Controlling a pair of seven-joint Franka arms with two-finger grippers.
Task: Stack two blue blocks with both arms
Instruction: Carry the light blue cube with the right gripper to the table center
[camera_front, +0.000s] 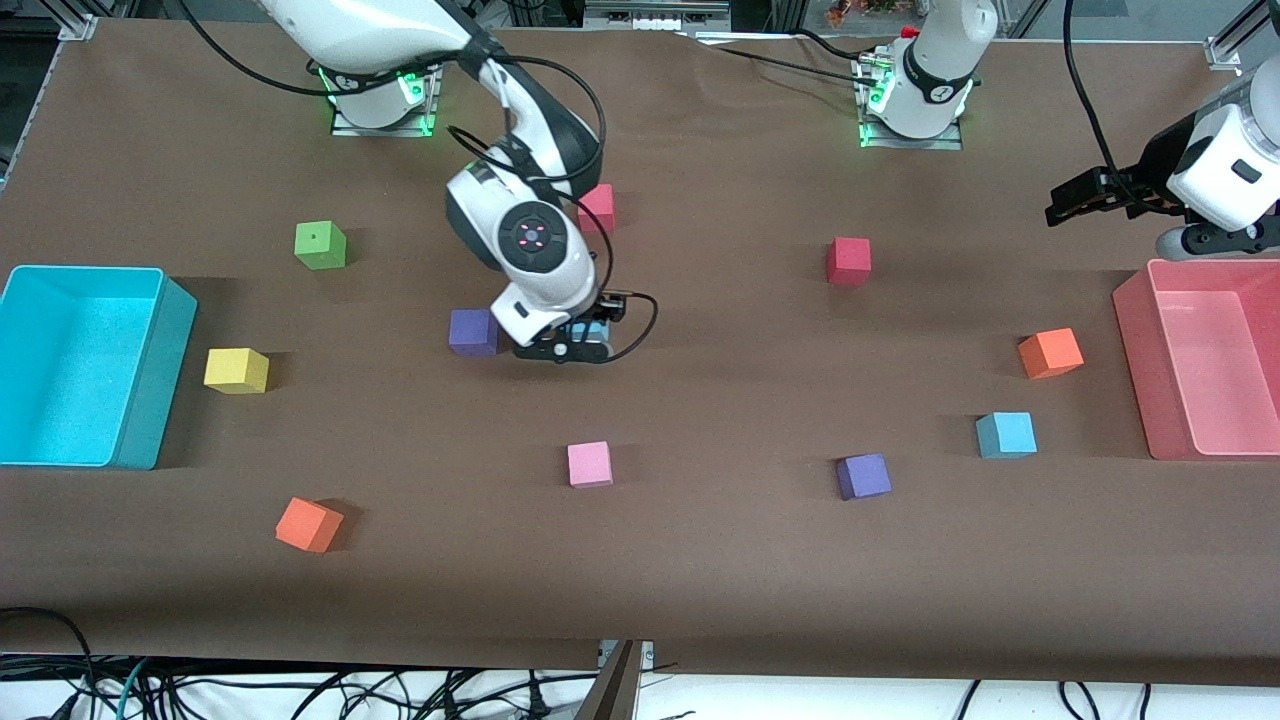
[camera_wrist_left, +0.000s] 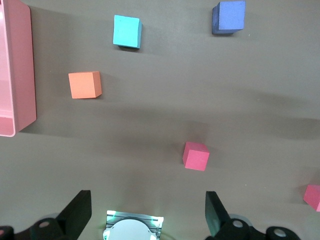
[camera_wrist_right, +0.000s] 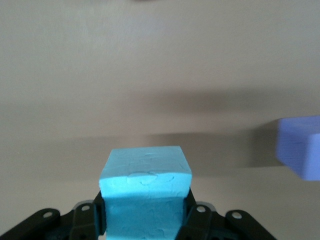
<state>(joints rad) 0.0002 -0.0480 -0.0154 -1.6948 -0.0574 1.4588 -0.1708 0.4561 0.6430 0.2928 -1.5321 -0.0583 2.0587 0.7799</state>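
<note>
While clamped on first blue block, right gripper moves well above table near its centre, fingers pressed to block's sides. Purple cube just beside it, at its 9 o'clock in front view. Second blue block rests on table toward left arm's end, at about 4 o'clock from right gripper. Left gripper waits spread wide, over table beside pink bin.

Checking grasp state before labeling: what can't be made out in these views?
- Front view: the held blue block is almost wholly hidden under the right gripper.
- Front view: left gripper fingers are too small; the left wrist view shows them open.
- Pink bin is cut off.
</note>
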